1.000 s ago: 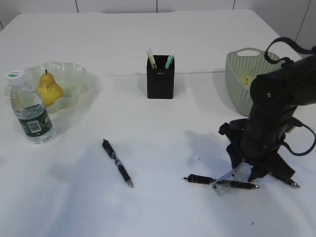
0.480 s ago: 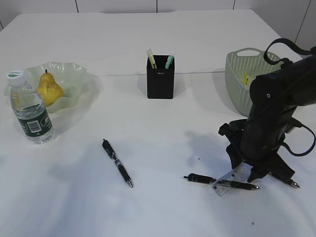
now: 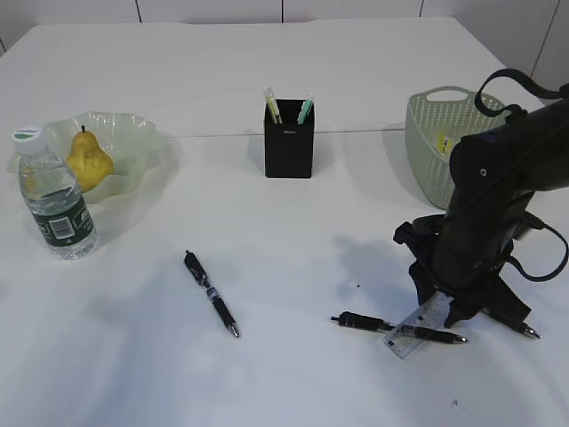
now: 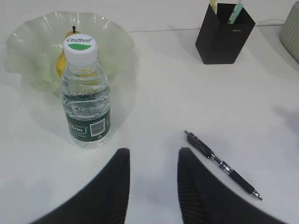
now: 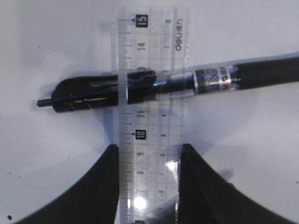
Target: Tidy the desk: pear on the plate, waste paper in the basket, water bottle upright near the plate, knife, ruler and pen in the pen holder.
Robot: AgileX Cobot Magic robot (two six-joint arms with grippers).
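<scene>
- Ruler, clear plastic with printed marks, lay across a black pen on the white worktop, at the near right in the exterior view.
- Right gripper stood low over the ruler, its two dark fingers set along the ruler's long edges; whether they pressed it could not be told.
- Left gripper hung partly parted with nothing between its fingers, just in front of the water bottle.
- Water bottle stood upright, white cap on, just beside the plate.
- Plate, pale green with a wavy rim, held the yellow pear, stem up.
- Pen holder, a black square box at the middle of the worktop, held a few slim pale-yellow and green items standing upright at its corners; what they were was too small to tell.
- Basket, grey-green and perforated, sat at the far right, partly behind the right arm; yellow scraps of waste paper showed through its wall.
- A second black pen lay loose on the worktop, left of centre, well apart from the holder.
- A third pen tip showed at the right, beside the gripper.
</scene>
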